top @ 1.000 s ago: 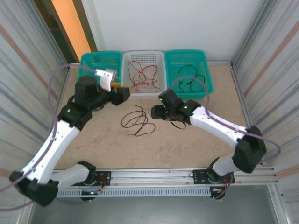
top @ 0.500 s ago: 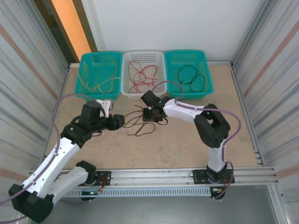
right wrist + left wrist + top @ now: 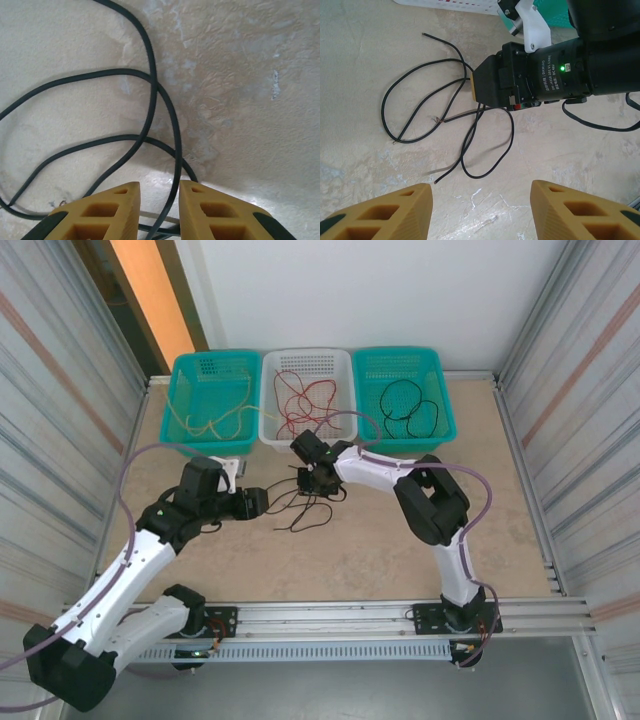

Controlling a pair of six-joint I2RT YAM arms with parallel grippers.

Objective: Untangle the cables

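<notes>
Thin black cables lie flat on the bench in loose crossing loops, while red cables sit in the white basket, yellow cables in the left teal basket and black strands in the right teal basket.

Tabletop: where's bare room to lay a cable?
Bare: beige tabletop right of the right arm, below the right teal plastic basket; the near strip by the rail. Crowded: centre, left gripper and right gripper at loose black cable.
</notes>
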